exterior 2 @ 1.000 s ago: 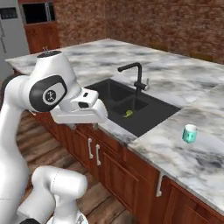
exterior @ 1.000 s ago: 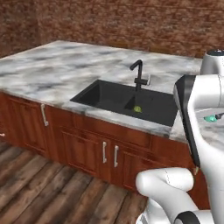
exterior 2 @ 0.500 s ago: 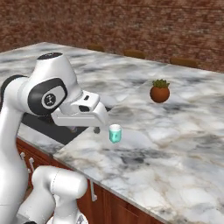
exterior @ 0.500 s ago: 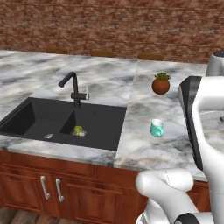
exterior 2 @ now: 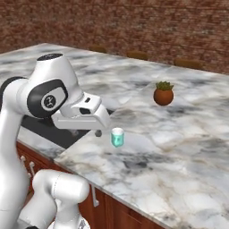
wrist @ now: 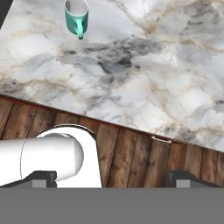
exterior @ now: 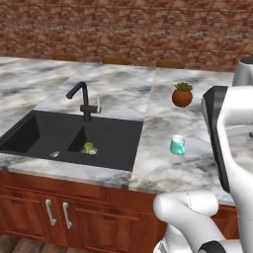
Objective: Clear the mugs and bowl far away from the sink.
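One teal mug stands upright on the marble counter, a little to the right of the black sink. The right base view has the same mug just past my white hand, and the hand view has the mug at the top, handle toward me. My gripper is open with nothing between its fingertips. It hangs over the counter's front edge, short of the mug and apart from it. The bowl is out of view.
A terracotta plant pot stands farther back on the counter, behind the mug. A black faucet rises behind the sink. Bare marble stretches to the right of the mug. Wooden cabinet fronts lie below the counter edge.
The whole picture shifted over the first half second as the base turned to the right, bringing the pot into view. Since then nothing has moved. The gripper stays open.
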